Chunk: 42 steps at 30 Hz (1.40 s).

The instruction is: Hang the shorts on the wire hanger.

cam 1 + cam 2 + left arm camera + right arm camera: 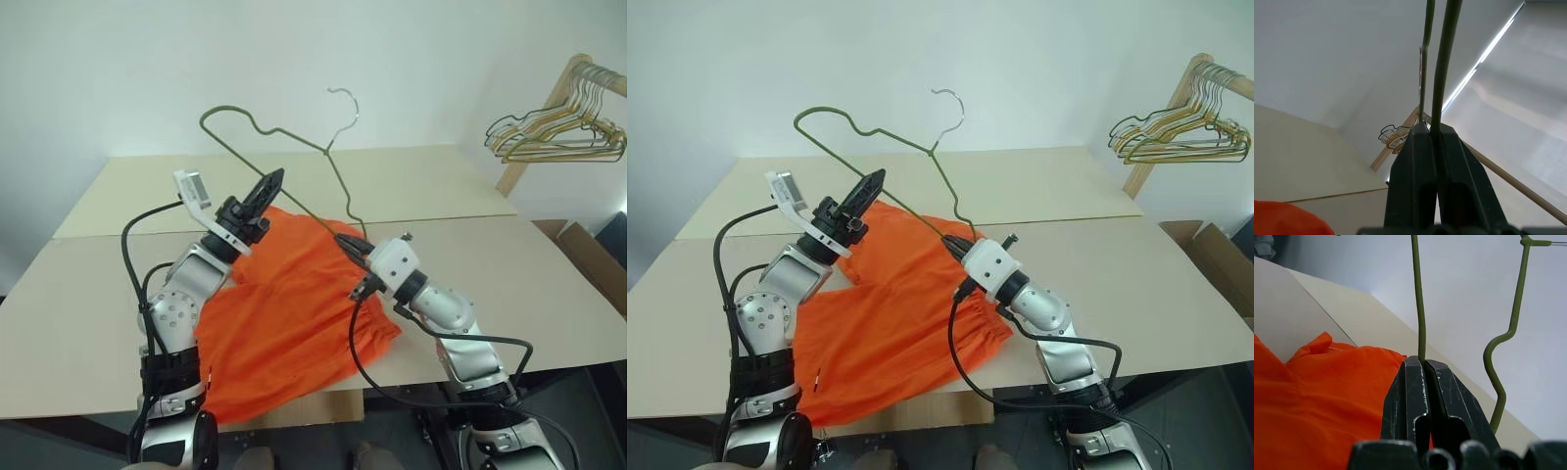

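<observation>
Bright orange fabric shorts lie at the table's near edge, directly beneath the thin greenish wire hanger; left fingers and right fingers each pinch its wire, held aloft.

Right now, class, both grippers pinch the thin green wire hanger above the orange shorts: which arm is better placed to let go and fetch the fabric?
Probably the left gripper: it grips the thin greenish wire hanger mid-bar, directly above the bright orange fabric shorts, while the right gripper holds a corner.

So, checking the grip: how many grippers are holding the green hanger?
2: the left gripper and the right gripper each pinch the wire hanger above the shorts.
</observation>
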Each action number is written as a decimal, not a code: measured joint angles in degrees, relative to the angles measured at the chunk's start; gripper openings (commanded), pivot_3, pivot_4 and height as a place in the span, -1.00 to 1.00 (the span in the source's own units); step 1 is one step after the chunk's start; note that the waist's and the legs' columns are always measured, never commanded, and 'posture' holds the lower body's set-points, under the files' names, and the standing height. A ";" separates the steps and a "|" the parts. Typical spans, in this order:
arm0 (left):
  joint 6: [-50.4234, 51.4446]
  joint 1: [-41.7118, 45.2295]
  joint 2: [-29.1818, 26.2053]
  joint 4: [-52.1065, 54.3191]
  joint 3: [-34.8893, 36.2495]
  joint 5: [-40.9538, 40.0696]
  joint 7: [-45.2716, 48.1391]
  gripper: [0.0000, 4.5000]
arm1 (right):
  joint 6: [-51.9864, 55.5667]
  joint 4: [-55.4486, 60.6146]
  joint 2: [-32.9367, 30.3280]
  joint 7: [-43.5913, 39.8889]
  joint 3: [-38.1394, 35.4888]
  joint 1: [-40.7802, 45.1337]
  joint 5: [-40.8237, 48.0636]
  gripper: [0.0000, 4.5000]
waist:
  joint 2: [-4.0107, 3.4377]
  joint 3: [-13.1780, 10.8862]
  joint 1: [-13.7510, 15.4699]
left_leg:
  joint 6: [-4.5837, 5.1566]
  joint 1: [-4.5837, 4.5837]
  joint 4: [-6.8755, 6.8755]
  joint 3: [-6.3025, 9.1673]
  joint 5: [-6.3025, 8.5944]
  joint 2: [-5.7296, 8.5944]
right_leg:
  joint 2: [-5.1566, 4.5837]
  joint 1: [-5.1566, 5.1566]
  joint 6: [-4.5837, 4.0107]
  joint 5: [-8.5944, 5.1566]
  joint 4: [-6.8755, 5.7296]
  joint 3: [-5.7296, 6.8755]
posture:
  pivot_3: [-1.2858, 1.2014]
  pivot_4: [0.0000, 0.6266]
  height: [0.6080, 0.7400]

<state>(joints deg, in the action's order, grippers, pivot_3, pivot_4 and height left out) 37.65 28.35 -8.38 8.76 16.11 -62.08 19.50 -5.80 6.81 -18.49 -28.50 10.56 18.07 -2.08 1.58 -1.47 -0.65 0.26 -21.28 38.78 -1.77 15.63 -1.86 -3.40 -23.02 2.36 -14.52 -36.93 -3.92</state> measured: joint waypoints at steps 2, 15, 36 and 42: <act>-0.41 0.00 -0.32 0.01 -0.72 1.34 0.53 -0.99 | 0.01 -0.13 0.02 0.10 0.01 0.00 -0.19 -1.00 | 0.00 0.00 -0.01 | 0.00 0.00 0.00 0.00 0.00 0.00 | 0.00 0.01 0.00 0.00 0.01 0.00 | 0.08 -1.00 1.00; -10.25 2.07 -4.14 -2.24 -3.67 13.97 6.99 -1.00 | 3.39 0.34 -0.51 -2.93 -1.54 0.04 7.94 0.63 | 0.01 -0.01 0.00 | 0.00 -0.02 0.00 0.01 0.00 -0.01 | 0.00 0.02 -0.02 0.01 0.05 0.00 | 0.09 -1.00 1.00; 0.29 2.30 -18.84 -1.03 3.60 -7.14 38.89 -1.00 | 62.82 -15.66 -17.83 -47.04 -7.53 25.78 50.03 0.63 | 0.00 -0.04 -0.02 | 0.11 0.04 0.06 0.06 0.05 -0.15 | 0.10 0.20 -0.03 0.02 0.19 0.21 | 0.07 -1.00 1.00; -0.14 1.48 -17.37 -0.16 3.41 -6.94 37.41 -1.00 | 63.69 -10.37 -15.45 -45.64 -5.79 23.25 49.95 0.63 | 0.00 -0.03 0.45 | 0.10 -0.24 0.11 0.05 0.05 -0.10 | 0.03 -0.07 0.00 0.04 0.15 0.20 | 0.08 -1.00 1.00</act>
<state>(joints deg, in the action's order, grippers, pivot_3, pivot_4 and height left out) 37.50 29.82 -25.76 8.60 19.53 -69.01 56.91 57.88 -3.56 -33.94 -74.14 4.77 41.32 47.87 1.58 -1.50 -0.20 0.37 -21.52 38.89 -1.71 15.69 -1.96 -3.37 -23.09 2.36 -14.48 -36.78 -3.72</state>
